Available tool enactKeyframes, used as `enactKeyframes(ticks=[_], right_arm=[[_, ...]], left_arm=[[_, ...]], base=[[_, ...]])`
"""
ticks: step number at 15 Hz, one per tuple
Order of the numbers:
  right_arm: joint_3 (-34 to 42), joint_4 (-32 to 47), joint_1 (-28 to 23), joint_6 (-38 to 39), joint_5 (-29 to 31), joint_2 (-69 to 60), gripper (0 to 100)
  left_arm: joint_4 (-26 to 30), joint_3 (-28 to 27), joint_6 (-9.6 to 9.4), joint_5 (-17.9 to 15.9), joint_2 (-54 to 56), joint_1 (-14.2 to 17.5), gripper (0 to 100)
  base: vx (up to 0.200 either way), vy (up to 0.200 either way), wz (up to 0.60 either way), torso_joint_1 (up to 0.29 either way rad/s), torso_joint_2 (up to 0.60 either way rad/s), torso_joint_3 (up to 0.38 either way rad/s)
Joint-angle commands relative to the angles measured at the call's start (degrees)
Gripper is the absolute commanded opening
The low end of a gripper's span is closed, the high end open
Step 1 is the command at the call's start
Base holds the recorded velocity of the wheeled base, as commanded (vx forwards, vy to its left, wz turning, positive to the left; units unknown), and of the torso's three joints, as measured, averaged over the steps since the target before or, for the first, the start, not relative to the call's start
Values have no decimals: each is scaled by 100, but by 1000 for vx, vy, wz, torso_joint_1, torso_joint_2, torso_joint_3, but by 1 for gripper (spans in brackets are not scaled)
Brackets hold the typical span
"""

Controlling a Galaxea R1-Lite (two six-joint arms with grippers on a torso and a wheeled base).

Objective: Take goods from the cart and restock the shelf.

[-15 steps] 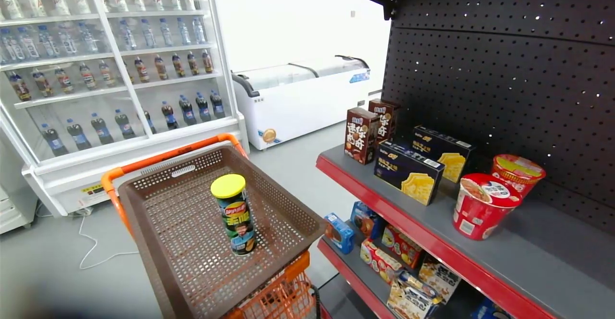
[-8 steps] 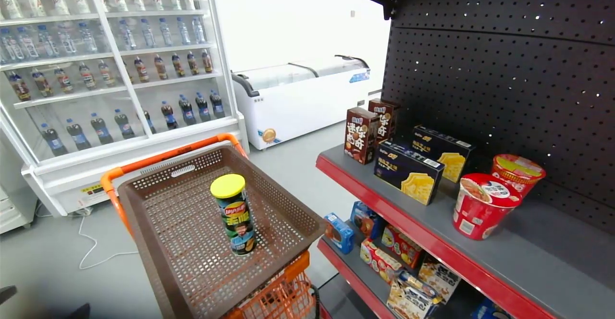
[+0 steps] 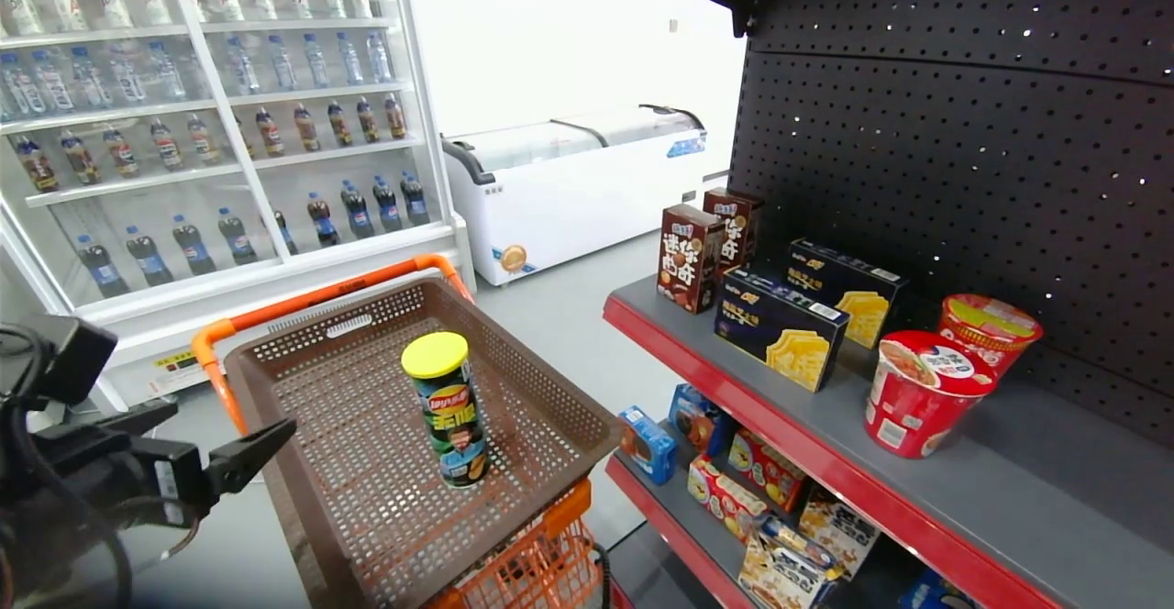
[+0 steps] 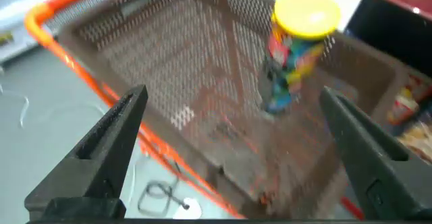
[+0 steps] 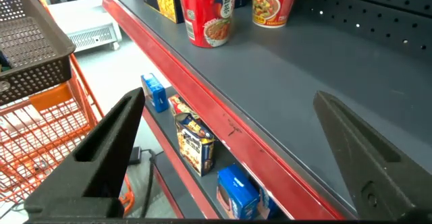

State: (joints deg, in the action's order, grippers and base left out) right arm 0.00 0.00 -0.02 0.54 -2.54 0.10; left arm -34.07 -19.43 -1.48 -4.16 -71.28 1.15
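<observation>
A tall chips can [image 3: 447, 412] with a yellow lid stands upright in the brown basket [image 3: 550, 375] on top of the orange cart [image 3: 541, 563]. My left gripper [image 3: 236, 413] is open at the basket's near-left rim, short of the can and apart from it. In the left wrist view the can [image 4: 297, 48] stands ahead between the wide-spread fingers of that gripper [image 4: 233, 92], over the basket [image 4: 169, 69]. My right gripper [image 5: 229, 96] is open and holds nothing, low in front of the grey shelf board [image 5: 324, 69].
On the shelf [image 3: 1009, 471] stand brown boxes [image 3: 690, 259], dark blue boxes [image 3: 780, 326] and two red noodle cups [image 3: 917, 393], with bare board to their right. The lower shelf [image 3: 660, 490] holds several snack packs. A drinks cooler [image 3: 211, 132] and a chest freezer [image 3: 569, 187] stand behind.
My left arm has come into the head view from the lower left, up to the basket's rim. The can, cart and shelf goods have stayed put.
</observation>
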Motion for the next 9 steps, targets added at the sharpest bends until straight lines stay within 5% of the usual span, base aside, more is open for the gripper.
enactKeyframes(ticks=[1,2,4,9], right_arm=[[0,0,2,-1,-1,-1,100],[0,0,2,-1,-1,-1,100],[0,0,2,-1,-1,-1,100],[0,0,2,-1,-1,-1,100]], left_arm=[[-1752,256,-336,-24,-1890,-123,100],[-2332,458,-512,-112,-2171,-308,100],[-2886,722,-503,-208,-2584,-642,100],[-3624,625,-169,-340,-3428,-862,100]], base=[[0,0,0,0,0,0],[0,0,0,0,0,0],[0,0,0,0,0,0],[0,0,0,0,0,0]])
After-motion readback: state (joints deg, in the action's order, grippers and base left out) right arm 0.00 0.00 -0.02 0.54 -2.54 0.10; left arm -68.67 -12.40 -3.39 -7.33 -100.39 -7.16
